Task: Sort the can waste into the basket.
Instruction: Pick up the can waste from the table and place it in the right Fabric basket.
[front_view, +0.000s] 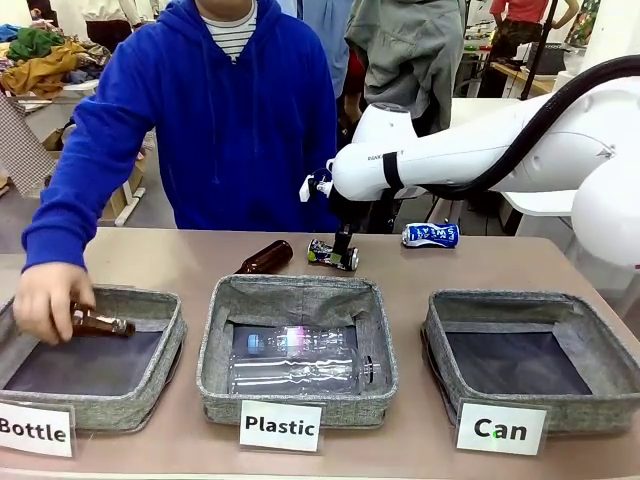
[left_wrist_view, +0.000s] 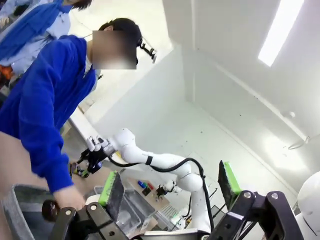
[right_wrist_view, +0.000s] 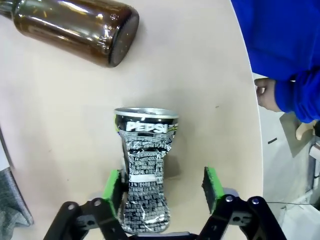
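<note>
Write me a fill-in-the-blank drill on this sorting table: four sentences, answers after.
1. The right gripper, jaws open, straddles the black can, which lies on the ____.
2. The person's hand holds a brown bottle inside the basket carded ____.
3. The Plastic basket holds ____ clear bottles.
4. In the front view, the blue and white can lies to the ____ of the black can.
Missing words: table; Bottle; two; right.

Dented metal can (right_wrist_view: 145, 170) w/ glossy print; bottle (right_wrist_view: 75, 25) smooth glass.
</note>
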